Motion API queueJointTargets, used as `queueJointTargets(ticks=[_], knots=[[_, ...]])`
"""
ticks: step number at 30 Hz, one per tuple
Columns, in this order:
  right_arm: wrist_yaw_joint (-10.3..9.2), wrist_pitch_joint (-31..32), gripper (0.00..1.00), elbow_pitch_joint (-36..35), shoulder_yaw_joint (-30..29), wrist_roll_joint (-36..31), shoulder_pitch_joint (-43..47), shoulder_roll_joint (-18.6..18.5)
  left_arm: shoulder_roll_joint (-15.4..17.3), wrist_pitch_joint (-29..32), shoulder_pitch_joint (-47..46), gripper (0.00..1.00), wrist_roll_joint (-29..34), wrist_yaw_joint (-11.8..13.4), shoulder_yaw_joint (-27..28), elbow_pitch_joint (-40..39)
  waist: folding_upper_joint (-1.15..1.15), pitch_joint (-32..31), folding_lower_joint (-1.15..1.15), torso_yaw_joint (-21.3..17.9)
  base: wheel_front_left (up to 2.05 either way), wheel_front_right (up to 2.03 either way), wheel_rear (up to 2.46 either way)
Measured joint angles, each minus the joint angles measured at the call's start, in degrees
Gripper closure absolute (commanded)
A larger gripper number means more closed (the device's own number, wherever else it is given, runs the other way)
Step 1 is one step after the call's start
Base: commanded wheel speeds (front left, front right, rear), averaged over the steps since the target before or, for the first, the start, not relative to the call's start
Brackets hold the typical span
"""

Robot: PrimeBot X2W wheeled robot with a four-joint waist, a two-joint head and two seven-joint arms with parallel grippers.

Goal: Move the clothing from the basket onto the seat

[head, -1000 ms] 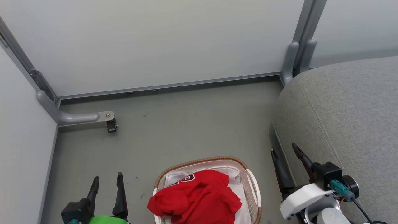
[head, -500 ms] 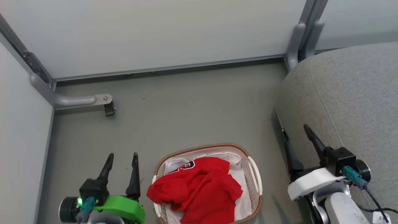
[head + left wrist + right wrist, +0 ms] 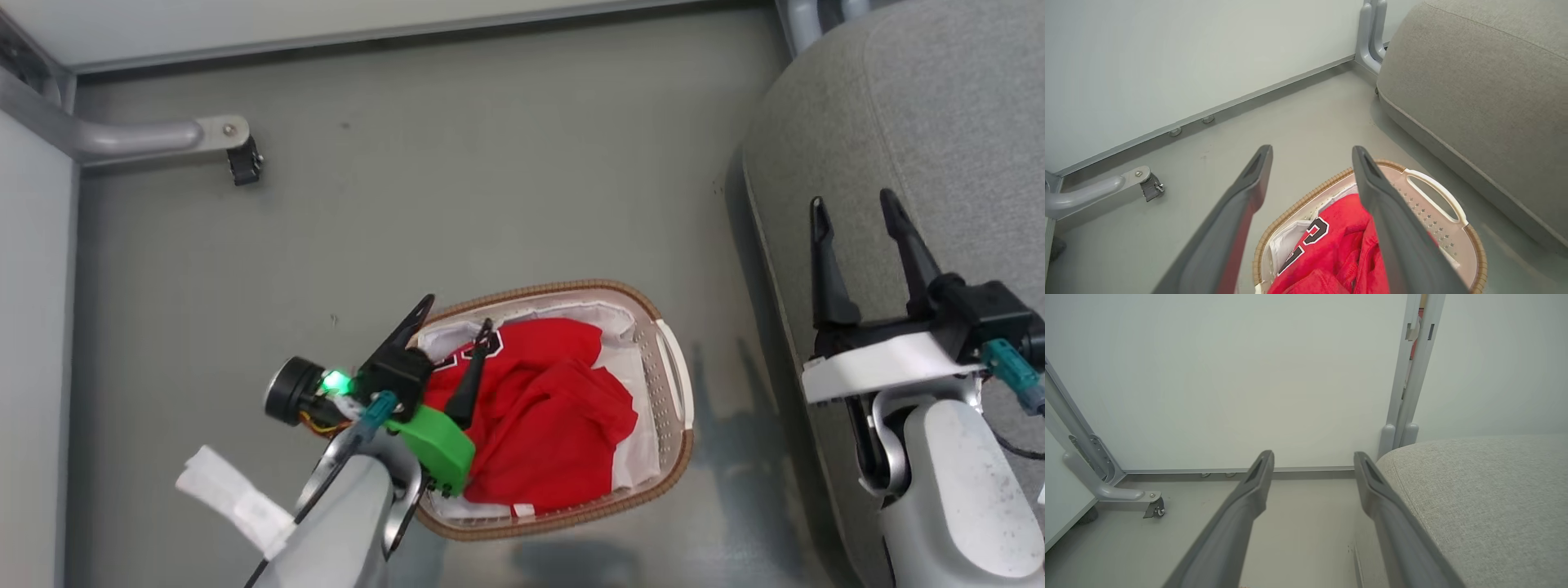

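Clothing (image 3: 555, 425) in basket (image 3: 563, 287), below parted jaws of left gripper (image 3: 458, 311)

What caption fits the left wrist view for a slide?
Open left gripper over red clothing in the basket, grey seat alongside.

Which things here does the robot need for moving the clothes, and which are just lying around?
For the job: red clothing, white basket, grey seat, open left gripper over the basket's edge.
Just lying about: white liner sheet, grey metal foot with castor, wall panel.
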Motion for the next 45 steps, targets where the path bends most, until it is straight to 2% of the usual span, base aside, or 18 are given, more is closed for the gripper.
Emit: queueJointTargets(ticks=[9, 12, 23, 31, 32, 33, 35, 45], knots=[[0.01, 0.0, 0.00, -4.6, -0.5, 0.3, -5.8, 0.0, -0.1, 0.0, -12.3, 0.00, -4.5, 0.0, -18.5, 11.3, 0.00, 10.7, 0.00, -1.5, 0.00, 0.00, 0.00], [0.01, 0.0, 0.00, -5.6, -0.5, 0.6, -6.9, 0.0, -0.1, 0.0, -15.9, 0.00, -6.0, -0.1, -22.8, 14.5, 0.00, 14.1, 0.01, -2.2, 0.00, 0.00, 0.00], [0.01, 0.0, 0.00, -10.3, -0.5, 2.2, -9.9, 0.0, -0.1, 0.0, -24.3, 0.00, -9.6, -0.1, -30.5, 21.9, 0.00, 25.6, 0.01, -4.8, 0.00, 0.00, 0.00], [0.01, 0.0, 0.00, -10.8, -0.2, 2.5, -11.2, 0.0, 0.0, 0.0, -26.4, 0.00, -11.8, -0.1, -33.1, 23.3, 0.00, 30.6, 0.01, -6.4, 0.00, 0.00, 0.00], [0.01, 0.0, 0.00, -10.8, -0.1, 2.5, -11.2, 0.0, 0.0, 0.0, -26.5, 0.19, -11.9, -0.1, -33.3, 23.4, 0.00, 30.9, 0.01, -6.6, 0.00, 0.00, 0.00], [0.01, 0.0, 0.00, -10.8, 0.0, 2.5, -11.2, 0.0, 0.0, 0.0, -26.5, 0.54, -12.3, -0.1, -33.6, 23.2, 0.00, 31.1, 0.01, -6.9, 0.00, 0.00, 0.00], [0.01, 0.0, 0.00, -10.7, 0.1, 2.5, -11.2, 0.0, 0.0, 0.0, -26.5, 1.00, -12.8, -0.1, -34.1, 22.1, 0.00, 31.2, 0.01, -7.3, 0.00, 0.00, 0.00], [0.01, 0.0, 0.00, -8.5, 0.9, 2.2, -10.1, 0.0, 0.0, 0.0, -23.8, 1.00, -13.5, 0.1, -32.9, 16.5, 0.00, 27.6, 0.01, -6.6, 0.00, 0.00, 0.00]])
